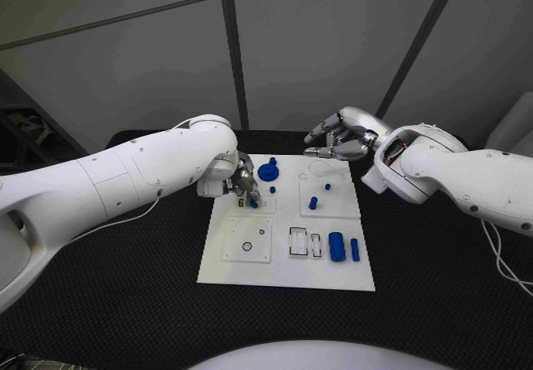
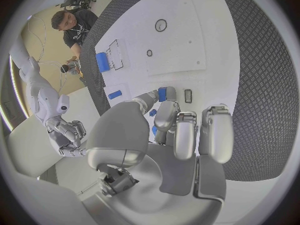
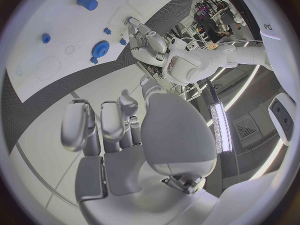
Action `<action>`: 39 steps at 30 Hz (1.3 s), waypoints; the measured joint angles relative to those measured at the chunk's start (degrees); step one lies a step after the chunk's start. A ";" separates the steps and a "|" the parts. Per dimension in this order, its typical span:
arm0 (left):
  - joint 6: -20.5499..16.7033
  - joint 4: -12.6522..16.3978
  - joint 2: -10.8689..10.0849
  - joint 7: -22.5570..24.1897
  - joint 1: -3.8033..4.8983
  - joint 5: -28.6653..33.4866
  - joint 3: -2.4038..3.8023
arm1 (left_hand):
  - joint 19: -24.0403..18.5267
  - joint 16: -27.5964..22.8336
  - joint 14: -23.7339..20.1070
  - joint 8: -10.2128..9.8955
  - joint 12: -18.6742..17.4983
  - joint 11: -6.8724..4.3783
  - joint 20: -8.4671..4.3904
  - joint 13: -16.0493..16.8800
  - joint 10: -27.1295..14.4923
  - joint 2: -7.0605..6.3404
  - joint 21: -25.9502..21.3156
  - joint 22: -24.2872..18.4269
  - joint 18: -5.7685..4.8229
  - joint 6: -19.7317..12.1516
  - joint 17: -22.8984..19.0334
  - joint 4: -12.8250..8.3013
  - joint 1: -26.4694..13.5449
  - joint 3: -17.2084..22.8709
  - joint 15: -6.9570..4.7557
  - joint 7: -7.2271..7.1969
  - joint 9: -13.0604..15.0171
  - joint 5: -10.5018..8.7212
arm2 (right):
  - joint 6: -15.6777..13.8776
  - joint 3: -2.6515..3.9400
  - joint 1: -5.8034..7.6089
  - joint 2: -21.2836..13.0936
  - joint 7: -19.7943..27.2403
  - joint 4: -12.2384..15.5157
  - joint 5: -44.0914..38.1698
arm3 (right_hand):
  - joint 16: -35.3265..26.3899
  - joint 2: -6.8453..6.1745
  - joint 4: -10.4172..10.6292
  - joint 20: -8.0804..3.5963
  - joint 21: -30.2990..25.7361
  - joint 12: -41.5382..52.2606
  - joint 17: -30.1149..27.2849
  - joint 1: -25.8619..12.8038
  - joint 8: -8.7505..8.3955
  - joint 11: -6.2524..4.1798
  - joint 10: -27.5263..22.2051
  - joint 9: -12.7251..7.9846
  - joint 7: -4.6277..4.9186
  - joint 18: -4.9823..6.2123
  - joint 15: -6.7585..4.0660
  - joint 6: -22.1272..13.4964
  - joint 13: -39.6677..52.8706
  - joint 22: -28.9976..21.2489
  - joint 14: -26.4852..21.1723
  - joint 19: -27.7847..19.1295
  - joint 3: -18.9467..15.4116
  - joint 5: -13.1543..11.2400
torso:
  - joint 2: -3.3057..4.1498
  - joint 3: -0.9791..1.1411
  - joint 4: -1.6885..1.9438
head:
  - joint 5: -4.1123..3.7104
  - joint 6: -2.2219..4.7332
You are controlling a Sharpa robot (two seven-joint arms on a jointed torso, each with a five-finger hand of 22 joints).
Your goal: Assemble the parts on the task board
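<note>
While the black table (image 1: 133, 308) carries a flat white task board (image 1: 286, 266) at its middle, both arms reach in from the sides.
Left hand (image 1: 238, 183): low over the board's far-left corner, fingers (image 2: 164, 116) curled round a small blue part (image 2: 162, 93) at their tips.
Blue gear-shaped part (image 1: 269, 173): on the board, just beside the left hand.
Small blue pegs (image 1: 313, 203): upright near the board's middle.
Two blue cylinders (image 1: 336, 247): lying side by side on the board's near-right area.
Right hand (image 1: 342, 139): raised above the board's far-right corner, fingers (image 3: 111, 121) curled in, holding nothing.
</note>
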 measured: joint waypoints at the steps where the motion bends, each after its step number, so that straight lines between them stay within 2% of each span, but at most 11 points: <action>1: -0.14 0.08 -0.03 0.01 0.00 -0.13 0.01 | 0.00 0.00 0.00 0.00 0.00 0.00 0.00 0.00 0.00 0.00 0.00 0.00 0.00 0.00 0.00 0.00 0.00 0.00 0.00 0.00 0.00 0.00 | 0.01 0.00 0.00 0.00 0.00 0.00 0.00 | 0.00 0.00 0.00 0.00 0.00 0.00 0.00 0.00 0.00 0.00 0.00 0.00 0.00 0.00 0.00 0.00 0.00 0.00 0.00 0.00 0.00 0.00 | 0.00 0.00 -0.01 | 0.01 -0.01; 5: -0.69 0.34 -0.16 0.06 -0.02 -0.65 0.17 | 0.00 0.00 0.00 -0.01 0.00 0.01 0.00 0.00 -0.01 0.00 0.00 0.00 0.00 -0.03 0.00 0.00 0.00 0.00 0.00 0.04 0.00 0.00 | 0.06 0.00 0.00 0.01 0.01 -0.02 0.00 | 0.00 0.00 0.00 0.00 0.00 0.00 0.00 0.00 0.00 0.00 0.00 0.00 0.00 0.00 0.00 0.00 0.01 0.00 0.00 0.00 0.00 0.00 | 0.00 -0.01 -0.02 | 0.02 -0.01; 12: -1.40 0.34 -0.26 0.09 -0.02 -1.53 0.93 | 0.00 0.00 0.00 -0.09 0.00 0.02 0.00 0.00 -0.01 0.00 0.00 0.00 0.00 0.13 0.00 0.00 0.00 0.00 0.01 -0.13 -0.01 -0.02 | 0.12 0.00 0.00 0.04 0.02 -0.09 0.00 | 0.00 0.00 0.00 0.00 0.00 0.00 -0.01 0.00 0.00 0.00 0.00 -0.01 0.00 0.00 0.00 0.00 0.01 -0.01 0.00 0.00 0.00 0.00 | 0.00 -0.01 -0.05 | 0.02 -0.07; 16: -1.53 0.12 -0.21 0.10 -0.02 -1.84 1.11 | 0.00 0.00 0.00 -0.03 0.00 0.02 0.00 0.00 -0.01 0.00 0.00 0.00 0.00 0.15 0.00 0.00 0.00 0.00 0.01 -0.15 -0.01 -0.04 | 0.15 0.00 0.00 0.09 0.02 -0.10 0.00 | 0.00 0.00 0.00 0.00 0.00 0.00 -0.01 0.00 0.00 0.00 0.00 -0.01 0.00 0.00 0.00 0.00 0.01 -0.01 0.00 0.00 0.00 0.00 | 0.00 0.01 -0.05 | 0.00 -0.12; 25: -1.44 -0.82 0.25 0.10 -0.01 -2.21 1.21 | 0.00 0.00 0.00 0.06 0.00 0.04 0.00 0.00 -0.03 0.00 0.00 0.00 0.00 0.13 0.00 0.00 0.00 0.00 0.02 -0.13 0.09 0.15 | 0.24 0.00 0.00 0.12 0.03 -0.12 0.00 | 0.00 0.00 0.00 0.00 0.00 0.00 -0.02 0.00 0.00 0.00 0.00 -0.01 0.00 0.00 0.00 0.00 0.01 -0.01 0.00 0.00 0.00 0.00 | 0.01 0.02 -0.05 | -0.15 0.00; 33: -1.04 -1.49 0.85 0.13 -0.12 -2.32 1.22 | 0.00 0.00 -0.01 0.05 0.00 0.06 0.00 0.00 -0.03 0.00 0.00 0.00 0.00 0.12 0.00 0.00 0.00 0.00 0.02 -0.12 0.10 0.15 | 0.35 0.00 0.00 0.16 0.03 -0.10 -0.01 | -0.21 0.00 0.00 0.00 0.00 0.00 0.03 0.00 0.00 0.00 0.00 -0.02 0.00 0.00 0.00 0.00 -0.04 -0.02 0.00 0.00 0.00 0.00 | -0.02 0.01 -0.06 | -0.03 -0.16; 39: -0.59 -1.96 1.03 0.15 -0.35 -2.37 1.18 | 0.00 0.00 -0.01 0.04 0.00 0.07 0.00 0.00 -0.03 0.00 0.00 0.00 0.00 0.12 0.00 0.00 0.00 0.00 0.03 -0.11 0.10 0.14 | 0.39 0.00 0.00 0.20 0.03 -0.10 -0.02 | -0.21 0.00 0.00 0.00 0.00 0.00 0.03 0.00 0.00 0.00 0.00 -0.02 0.00 0.00 0.00 0.00 -0.03 -0.02 0.00 0.00 0.00 0.00 | -0.03 0.01 -0.06 | -0.34 -0.02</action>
